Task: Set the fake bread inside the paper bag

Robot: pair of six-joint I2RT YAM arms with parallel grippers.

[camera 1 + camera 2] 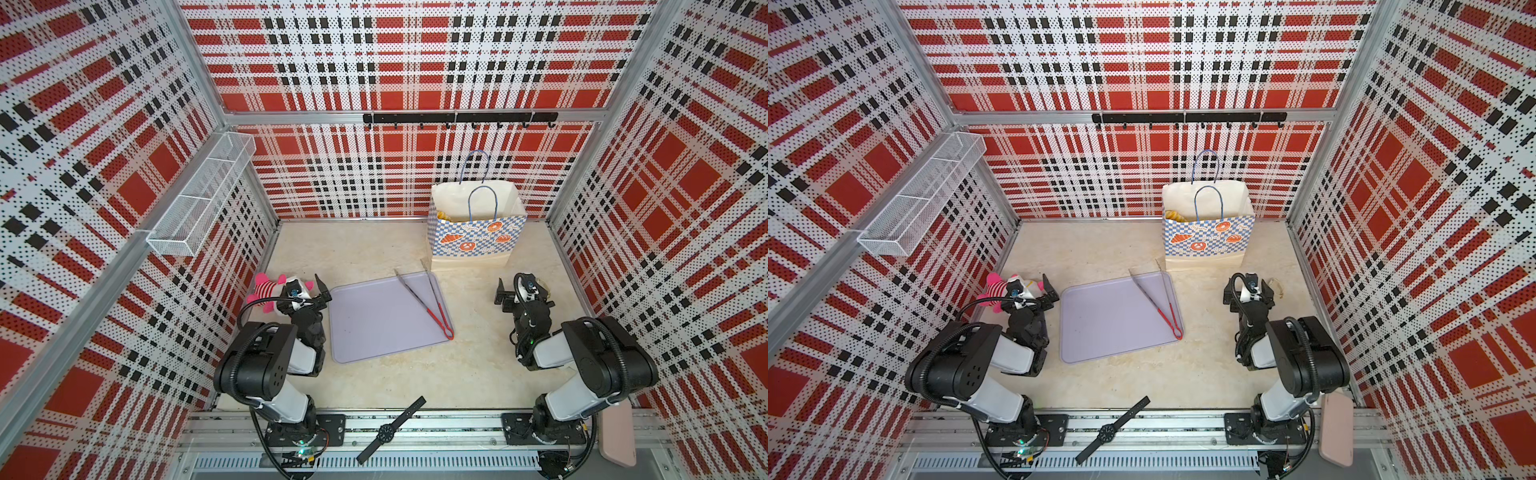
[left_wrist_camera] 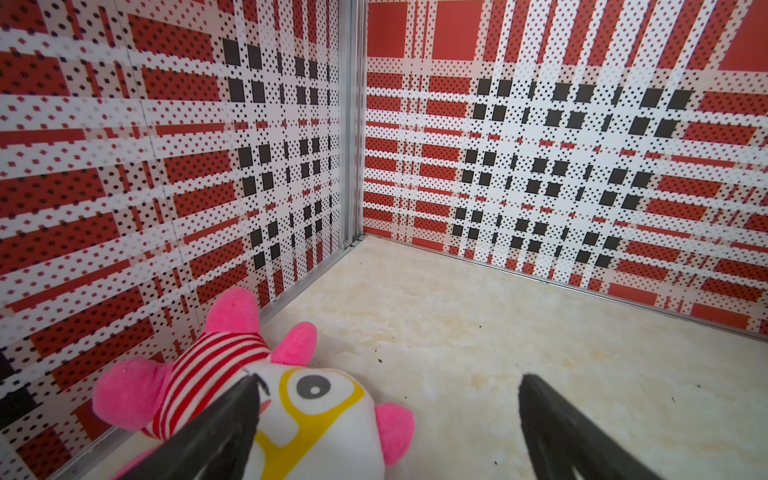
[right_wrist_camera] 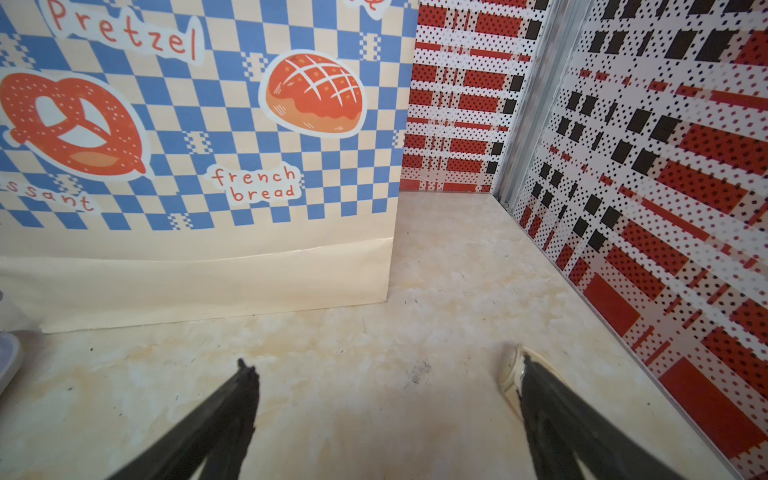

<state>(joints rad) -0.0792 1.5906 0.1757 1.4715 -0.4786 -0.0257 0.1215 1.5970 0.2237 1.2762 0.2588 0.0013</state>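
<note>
The paper bag (image 1: 473, 237) (image 1: 1208, 239) stands upright and open at the back right, blue-checked with orange pastry drawings, and fills much of the right wrist view (image 3: 208, 166). A glimpse of golden-yellow fake bread (image 1: 443, 216) (image 1: 1173, 215) shows inside it at its left side. My right gripper (image 1: 521, 283) (image 1: 1248, 286) (image 3: 384, 365) is open and empty, low over the table just in front of the bag. My left gripper (image 1: 323, 291) (image 1: 1050, 291) (image 2: 386, 380) is open and empty, beside the tray's far left corner.
A pink-striped plush doll (image 1: 268, 291) (image 2: 299, 411) lies by the left gripper. A lilac tray (image 1: 374, 328) holds red-handled tongs (image 1: 428, 301). A small cream object (image 3: 509, 374) lies by the right gripper's outer finger. A black watch (image 1: 390, 430) and a pink phone (image 1: 617, 432) lie at the front.
</note>
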